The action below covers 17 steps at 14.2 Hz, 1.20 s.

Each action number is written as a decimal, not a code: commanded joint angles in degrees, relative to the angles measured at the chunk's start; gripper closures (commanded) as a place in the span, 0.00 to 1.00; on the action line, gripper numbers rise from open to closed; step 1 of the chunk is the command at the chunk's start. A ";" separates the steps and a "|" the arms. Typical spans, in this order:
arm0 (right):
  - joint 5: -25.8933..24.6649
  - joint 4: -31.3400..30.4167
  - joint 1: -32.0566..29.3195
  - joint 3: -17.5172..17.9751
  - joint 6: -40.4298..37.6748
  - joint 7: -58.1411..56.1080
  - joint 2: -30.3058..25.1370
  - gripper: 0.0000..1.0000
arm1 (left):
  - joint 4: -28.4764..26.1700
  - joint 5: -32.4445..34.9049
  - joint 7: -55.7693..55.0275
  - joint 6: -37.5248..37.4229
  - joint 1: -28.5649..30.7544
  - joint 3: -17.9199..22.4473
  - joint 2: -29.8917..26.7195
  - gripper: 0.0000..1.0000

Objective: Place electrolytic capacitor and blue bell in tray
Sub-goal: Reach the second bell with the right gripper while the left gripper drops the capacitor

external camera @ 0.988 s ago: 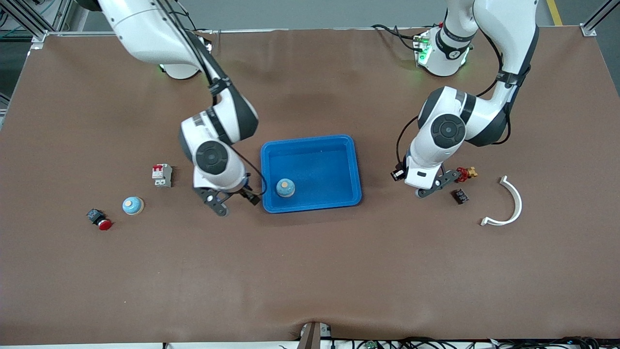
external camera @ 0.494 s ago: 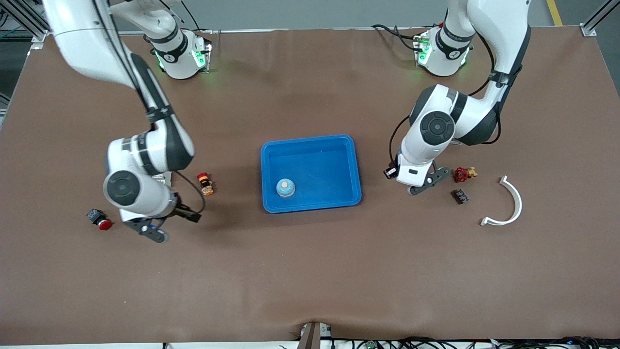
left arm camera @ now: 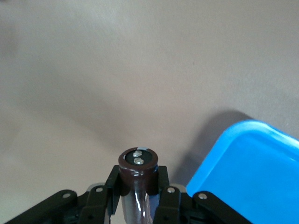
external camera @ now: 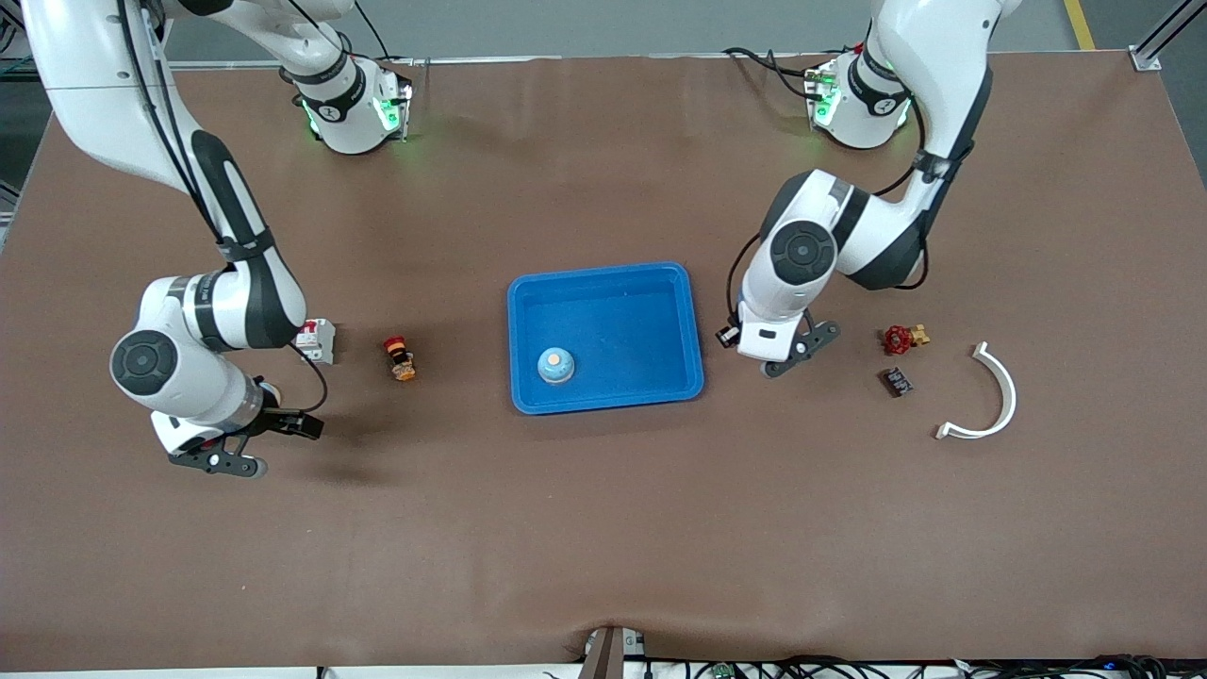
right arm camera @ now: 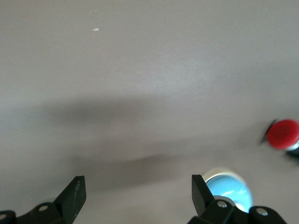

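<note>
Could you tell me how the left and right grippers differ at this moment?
The left gripper is shut on the electrolytic capacitor, whereas the right gripper is open and empty. The left gripper hangs beside the tray; the right gripper is by a blue bell. Both are black and two-fingered.

Both Franka arms are showing glossy white shells with dark grey joint bands and round grey caps. Black cables are running along the links, and green lights are glowing on the bases at twelve o'clock of the table. The left gripper [left arm camera: 138, 198] and right gripper [right arm camera: 138, 196] are displaying matte black fingers fastened with small silver screws.
</note>
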 commanded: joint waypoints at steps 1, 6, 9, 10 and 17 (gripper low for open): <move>-1.10 -2.29 -2.95 1.12 0.87 -9.20 -2.34 0.00 | 1.64 -0.44 -3.83 -0.27 -1.87 0.35 1.68 1.00; -1.02 -5.27 -7.70 1.21 6.12 -19.07 -2.43 0.00 | 4.09 -0.52 -12.00 -0.27 -4.77 0.26 3.43 1.00; -0.93 -9.66 -10.16 1.29 12.46 -22.07 -2.25 0.00 | 5.85 -1.40 -19.12 3.92 -7.41 0.26 7.56 1.00; -0.67 -11.41 -10.69 1.47 13.78 -21.81 -2.51 0.00 | 5.86 -1.93 -20.53 5.60 -8.54 0.26 8.35 1.00; 0.04 -17.58 -11.48 1.65 14.32 -19.26 -5.68 0.00 | 5.94 -7.63 -22.57 9.13 -11.19 0.18 9.85 1.00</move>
